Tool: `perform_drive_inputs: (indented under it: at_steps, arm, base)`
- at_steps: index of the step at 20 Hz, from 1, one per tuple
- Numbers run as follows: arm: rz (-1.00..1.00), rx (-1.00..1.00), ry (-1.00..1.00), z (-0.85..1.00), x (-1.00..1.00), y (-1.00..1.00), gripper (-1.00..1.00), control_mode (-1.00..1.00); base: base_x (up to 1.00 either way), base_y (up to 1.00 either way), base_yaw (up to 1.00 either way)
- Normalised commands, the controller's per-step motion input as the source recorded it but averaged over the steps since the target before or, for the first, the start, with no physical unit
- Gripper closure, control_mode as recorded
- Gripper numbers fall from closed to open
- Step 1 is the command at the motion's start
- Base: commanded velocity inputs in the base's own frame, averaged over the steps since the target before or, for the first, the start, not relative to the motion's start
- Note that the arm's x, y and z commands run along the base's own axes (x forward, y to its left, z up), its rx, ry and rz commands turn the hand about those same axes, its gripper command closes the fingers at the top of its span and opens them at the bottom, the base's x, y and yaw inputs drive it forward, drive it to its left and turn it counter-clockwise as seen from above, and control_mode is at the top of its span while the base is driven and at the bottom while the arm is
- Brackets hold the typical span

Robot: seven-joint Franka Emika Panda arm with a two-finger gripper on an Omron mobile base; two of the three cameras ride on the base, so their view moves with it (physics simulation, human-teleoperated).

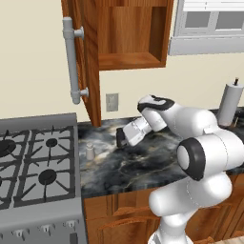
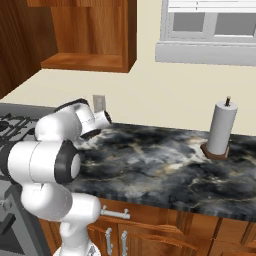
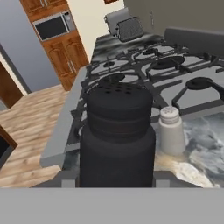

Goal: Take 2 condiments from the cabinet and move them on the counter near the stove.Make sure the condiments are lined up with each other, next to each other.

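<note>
A: Where's the pincer (image 1: pixel 120 139) right now?
B: Low over the counter (image 1: pixel 143 164), just off the right edge of the stove (image 1: pixel 38 164). It's clamped on the black shaker (image 3: pixel 117 138). In the hand view that bottle stands upright right in front of the camera, its perforated cap towards the top.

A: And the other condiment?
B: The light grey shaker (image 1: pixel 89 151) stands upright on the counter, just beside the pincer on the stove side. In the hand view it sits near the black one, a little beyond it, with a narrow gap; I can't tell if they touch.

A: Is the black shaker down on the stone?
B: Cannot tell. Its base is hidden at the bottom of the hand view, and in the left base view the pincer and wrist cover it.

A: What about the cabinet (image 1: pixel 128 33)?
B: Above and behind the pincer, with its door (image 1: pixel 88 62) swung open and the long grey bar handle (image 1: pixel 72 59) facing out. The shelf I can see is bare wood.

A: Anything else around?
B: A paper-towel roll (image 2: pixel 221 129) on its stand, well away from the pincer at the far end of the counter. A wall outlet (image 1: pixel 112 102) is behind the pincer, just above the counter's back edge
</note>
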Motion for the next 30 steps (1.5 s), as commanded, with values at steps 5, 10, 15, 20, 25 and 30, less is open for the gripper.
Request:
perform_drive_inputs:
  at_steps: [5,10,15,20,25,30]
  arm:
    - [0.00,0.00,-0.04,-0.24,0.05,0.05,1.00,-1.00]
    - [0.00,0.00,-0.09,-0.24,0.05,0.08,1.00,-1.00]
    - [0.00,0.00,-0.09,-0.21,0.04,0.14,1.00,-1.00]
    - [0.00,0.00,-0.08,-0.16,0.16,0.08,1.00,-1.00]
    - [0.00,0.01,-0.06,-0.10,0.17,0.04,1.00,-1.00]
    - [0.00,0.00,-0.03,-0.10,0.18,0.09,1.00,-1.00]
  base:
    - [0.00,0.00,0.00]
    - [0.00,0.00,0.00]
    - [0.00,0.00,0.00]
    - [0.00,0.00,0.00]
    - [0.00,0.00,0.00]
    - [0.00,0.00,0.00]
